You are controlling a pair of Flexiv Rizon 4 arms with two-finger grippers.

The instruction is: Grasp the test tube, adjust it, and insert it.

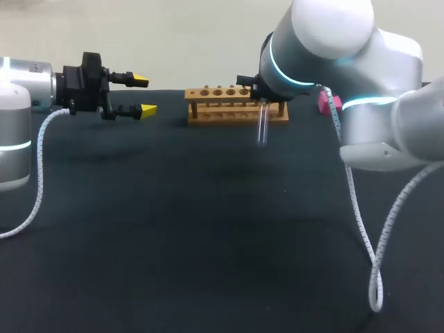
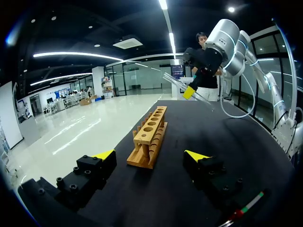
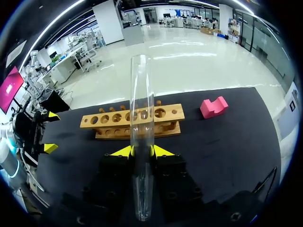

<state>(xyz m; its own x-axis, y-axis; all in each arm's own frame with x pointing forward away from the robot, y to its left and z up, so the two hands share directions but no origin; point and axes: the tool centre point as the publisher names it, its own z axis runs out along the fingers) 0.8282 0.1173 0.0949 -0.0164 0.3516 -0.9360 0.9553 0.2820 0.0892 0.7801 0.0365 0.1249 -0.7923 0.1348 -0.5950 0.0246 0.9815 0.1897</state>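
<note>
Grasp done: my right gripper (image 3: 141,151) pinches the test tube (image 1: 263,126), upper centre, near the wooden rack (image 1: 236,105). Left gripper (image 1: 144,95) gapes wide, empty. Aligning and insertion remain.

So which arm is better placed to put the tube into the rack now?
Right. The right arm's fingers clamp the test tube close by the wooden rack; the left arm's fingers stand open, empty, off to its side.

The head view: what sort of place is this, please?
Probably a robot test bench for laboratory handling: a wooden tube rack stands on the black table, and the right hand holds a glass test tube.
</note>
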